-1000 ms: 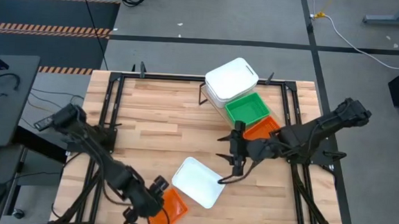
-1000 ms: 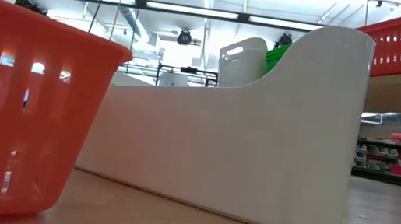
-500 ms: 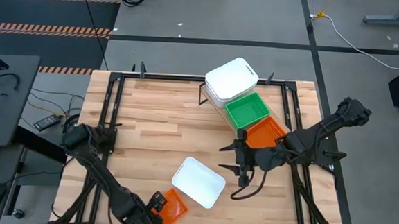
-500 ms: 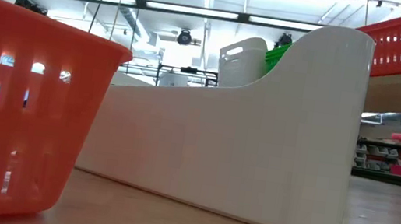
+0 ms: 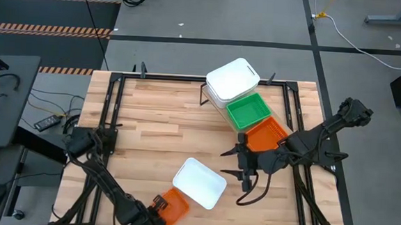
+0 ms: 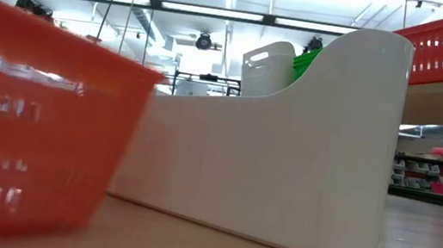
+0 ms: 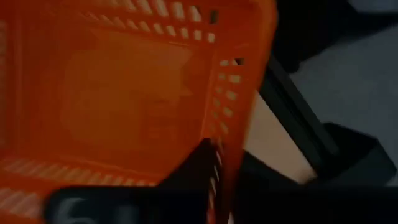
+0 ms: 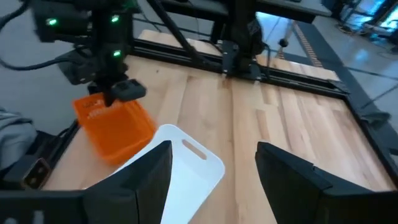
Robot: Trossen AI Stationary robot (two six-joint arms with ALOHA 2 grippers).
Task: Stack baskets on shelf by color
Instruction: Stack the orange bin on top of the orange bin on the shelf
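Note:
An orange basket (image 5: 175, 205) sits on the table by the near edge, and my left gripper (image 5: 156, 207) is shut on its left end. It blurs in the low view (image 6: 30, 123). A white basket (image 5: 200, 183) stands upright on the table right beside it. My right gripper (image 5: 245, 165) hangs open above the table, right of the white basket, touching nothing. On the slanted shelf (image 5: 282, 103) at the back right rest a white stack (image 5: 232, 79), a green basket (image 5: 249, 110) and an orange basket (image 5: 265, 134). My left gripper holds the orange basket by its slotted end wall (image 7: 239, 112), at the end toward the table's left edge. One finger (image 7: 196, 168) is inside the basket; the other side of the wall is dark and unclear. The fingers come steeply from above.
Black frame rails (image 5: 113, 107) run along the table's edges. The table's left and middle (image 5: 158, 124) show bare planks. The near edge lies just in front of the orange basket.
My left gripper has gone down and toward the near edge onto the orange basket's left end. In the low view the basket has shifted toward the white basket and tipped. My right gripper has moved a little toward the near edge.

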